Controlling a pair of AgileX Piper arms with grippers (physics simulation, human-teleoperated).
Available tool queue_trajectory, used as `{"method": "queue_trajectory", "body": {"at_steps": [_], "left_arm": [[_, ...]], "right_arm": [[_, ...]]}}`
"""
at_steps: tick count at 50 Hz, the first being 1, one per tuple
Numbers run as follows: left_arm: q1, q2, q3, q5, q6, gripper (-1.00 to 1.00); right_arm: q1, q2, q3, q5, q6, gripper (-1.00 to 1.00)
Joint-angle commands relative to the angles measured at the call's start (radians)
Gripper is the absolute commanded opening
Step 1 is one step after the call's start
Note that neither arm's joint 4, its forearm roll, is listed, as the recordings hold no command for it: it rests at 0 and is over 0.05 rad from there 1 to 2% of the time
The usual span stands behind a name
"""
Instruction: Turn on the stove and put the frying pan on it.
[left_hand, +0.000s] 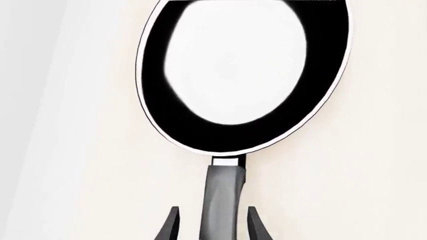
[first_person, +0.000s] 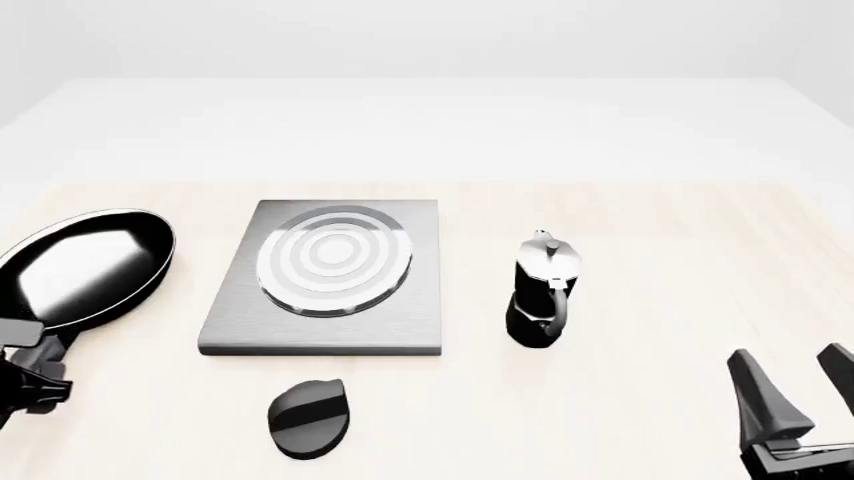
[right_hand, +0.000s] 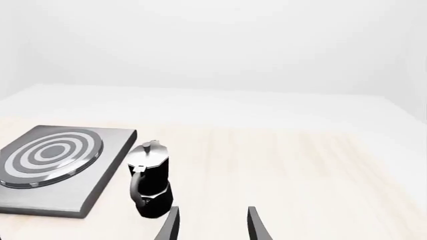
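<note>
The frying pan, glossy black with a thin pale rim, lies on the table at the far left, left of the stove. The stove is a grey slab topped with silver rings. In the left wrist view the pan fills the picture and its dark handle runs back between my fingers. My left gripper is open and straddles the handle, with a gap showing on one side. My right gripper stands open and empty at the front right, short of the moka pot.
A black oval knob lies on the table just in front of the stove. A black-and-silver moka pot stands upright to the right of the stove. The pale wooden table stretches right and back.
</note>
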Motion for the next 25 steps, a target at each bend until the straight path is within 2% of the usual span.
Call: {"method": "queue_trajectory", "body": {"at_steps": [1,9,10,21,25], "left_arm": [[-0.002,0.107,-0.005,-0.084,0.013,1.00],[-0.010,0.198,-0.020,-0.166,0.010,1.00],[-0.009,0.196,-0.022,-0.167,0.010,-1.00],[-0.020,0.120,-0.008,-0.150,0.007,-1.00],[-0.038,0.054,-0.004,-0.104,-0.011,-1.00]], "right_arm": [[-0.003,0.013,0.000,-0.010,-0.001,1.00],[-0.007,0.003,0.000,0.002,-0.002,1.00],[-0.007,0.002,0.001,0.002,-0.002,1.00],[-0.002,0.008,0.000,-0.004,0.001,1.00],[0.001,0.009,0.000,-0.007,-0.001,1.00]]}}
